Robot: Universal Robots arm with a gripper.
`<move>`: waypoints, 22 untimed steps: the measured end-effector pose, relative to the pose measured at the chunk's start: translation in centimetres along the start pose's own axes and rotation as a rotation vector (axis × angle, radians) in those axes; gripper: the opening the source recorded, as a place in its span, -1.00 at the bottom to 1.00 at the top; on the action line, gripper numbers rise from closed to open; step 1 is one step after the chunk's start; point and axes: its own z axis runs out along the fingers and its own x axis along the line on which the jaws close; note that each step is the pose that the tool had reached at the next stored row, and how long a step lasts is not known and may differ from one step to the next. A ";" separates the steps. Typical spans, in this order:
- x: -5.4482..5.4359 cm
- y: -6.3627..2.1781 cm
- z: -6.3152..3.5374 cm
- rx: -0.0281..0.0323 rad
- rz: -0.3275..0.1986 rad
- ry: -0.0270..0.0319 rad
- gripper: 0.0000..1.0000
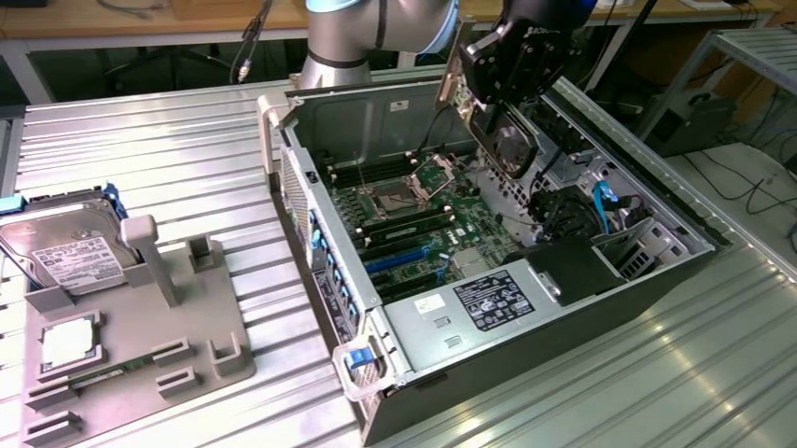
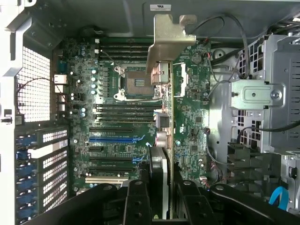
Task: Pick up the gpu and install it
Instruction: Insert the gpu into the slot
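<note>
GPU [image 1: 509, 149] clamped edge-on between closed end effector [image 1: 498, 114] fingers, held above open computer case [image 1: 373, 112], over motherboard [image 2: 192, 117]. Silver bracket seems clear of the board; depth hard to judge. Cables [image 2: 209, 70] and drive cage [image 2: 258, 93] just beside. Hard drive [image 1: 69, 247] sits on grey fixture [image 1: 200, 327], well apart on tabletop [image 1: 162, 140].

Desk [image 1: 149, 140]: ribbed metal, glossy. Computer case [image 1: 361, 112] below the fingers [image 2: 138, 199]: matt grey sheet metal. gpu [image 1: 502, 145] between the fingers: circuit board, satin metal bracket. Fingers: matt black. Holder [image 1: 187, 317]: matt grey plastic.
</note>
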 end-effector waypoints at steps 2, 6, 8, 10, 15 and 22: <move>0.0 0.00 0.01 0.0000 -0.001 0.0000 -0.44; 0.0 0.00 0.02 0.0000 -0.077 0.0036 -0.44; 0.0 0.00 0.02 -0.0001 -0.113 0.0053 -0.44; 0.0 0.00 0.02 0.0000 -0.150 0.0070 -0.44; 0.0 0.00 0.02 0.0000 -0.259 0.0121 -0.44; 0.0 0.00 0.02 -0.0001 -0.390 0.0183 -0.44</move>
